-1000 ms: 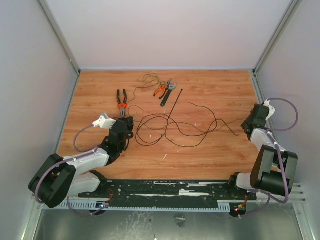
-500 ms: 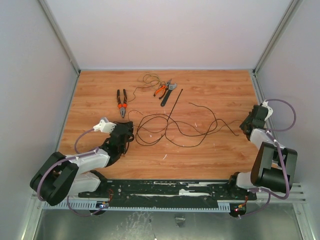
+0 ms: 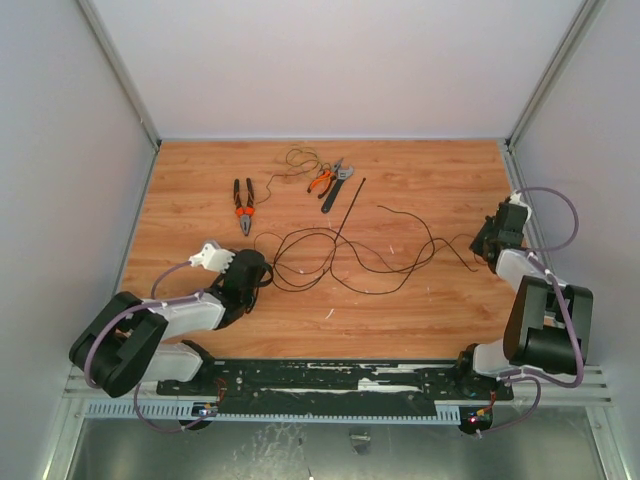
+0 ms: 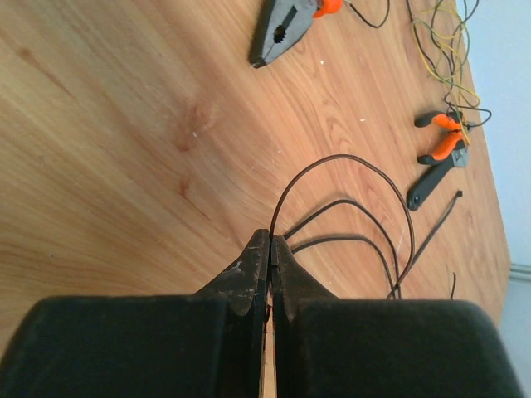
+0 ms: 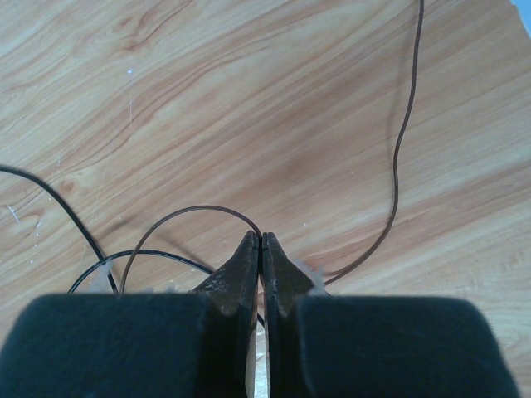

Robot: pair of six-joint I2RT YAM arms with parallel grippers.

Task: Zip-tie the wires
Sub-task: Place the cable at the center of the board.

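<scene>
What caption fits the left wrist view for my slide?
Left gripper pinching the wires; pliers and zip tie lie beyond.

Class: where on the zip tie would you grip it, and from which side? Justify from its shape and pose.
Best grip the zip tie near its far end, from straight above, fingers closing across its width: it lies flat and thin, and its near end crosses the wires.

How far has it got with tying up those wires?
Early days. Nothing looks bundled yet: the wires sprawl in loose loops. In hand: the left gripper and the right gripper are each shut on a strand, one at either side. Left to do: gathering the loops, then fetching the zip tie, which lies ungripped farther back, and cinching it round them.
</scene>
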